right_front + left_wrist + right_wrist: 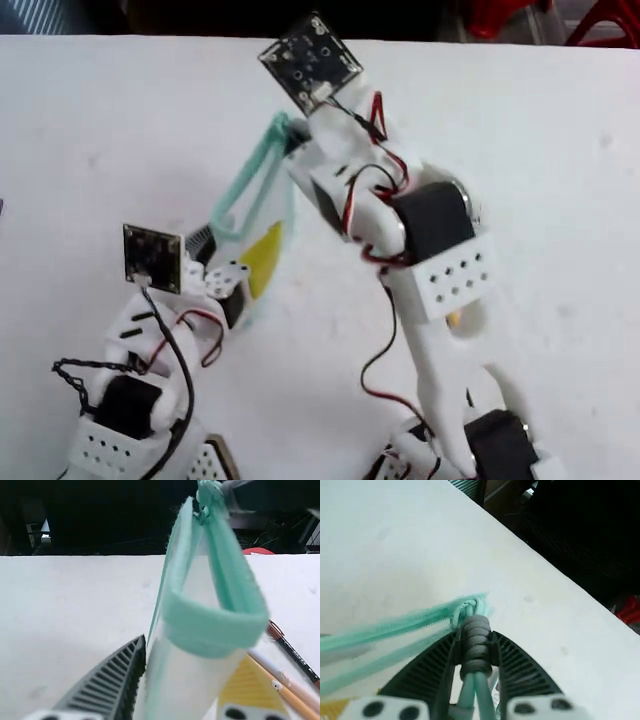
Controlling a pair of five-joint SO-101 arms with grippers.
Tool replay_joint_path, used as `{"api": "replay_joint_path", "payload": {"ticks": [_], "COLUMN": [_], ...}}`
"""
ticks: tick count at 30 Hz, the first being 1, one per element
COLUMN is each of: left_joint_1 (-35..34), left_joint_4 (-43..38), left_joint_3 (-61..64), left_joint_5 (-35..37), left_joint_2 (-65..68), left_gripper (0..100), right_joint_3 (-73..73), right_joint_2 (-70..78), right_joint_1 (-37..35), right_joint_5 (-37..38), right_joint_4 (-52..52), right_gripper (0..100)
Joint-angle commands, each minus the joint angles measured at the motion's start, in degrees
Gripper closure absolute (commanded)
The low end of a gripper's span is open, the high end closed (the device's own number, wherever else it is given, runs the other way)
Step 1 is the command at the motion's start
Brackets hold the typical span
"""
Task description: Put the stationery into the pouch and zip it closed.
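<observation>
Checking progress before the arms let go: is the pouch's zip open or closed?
Open. The pouch has its teal zipper gaping in a wide loop, and the right gripper grips the zipper pull at its far end.

Even, diffuse light is falling from above on the white table (560, 150), which is glowing so brightly in the high view that its surface is nearly washing out. The arms are casting only faint, soft-edged shadows on it. In both wrist views the room beyond the table's far edge is sinking into near-black, while the pale pouch (210, 625) is catching the light without glare.
</observation>
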Motion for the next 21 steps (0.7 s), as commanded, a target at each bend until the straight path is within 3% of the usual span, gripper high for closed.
{"api": "replay_joint_path", "payload": {"ticks": [1, 6, 12, 21], "left_joint_1": [0.57, 0.57, 0.66, 0.66], "left_joint_4": [-1.85, -1.85, -1.85, -1.85], "left_joint_3": [-0.26, -0.26, -0.26, -0.26], "left_joint_5": [-0.53, -0.44, -0.44, -0.53], "left_joint_2": [-0.75, -0.75, -0.75, -0.75], "left_gripper": [77, 77, 80, 80], "right_joint_3": [-1.85, -1.32, 5.01, 6.86], "right_joint_2": [-8.13, -14.81, -15.87, -18.86], "right_joint_1": [-0.84, -2.24, -5.49, -5.32], "right_joint_5": [-0.53, -0.53, -0.53, 0.00], "right_joint_4": [5.41, 6.20, 6.11, 6.02], "right_gripper": [98.0, 95.4, 68.0, 72.2]}}
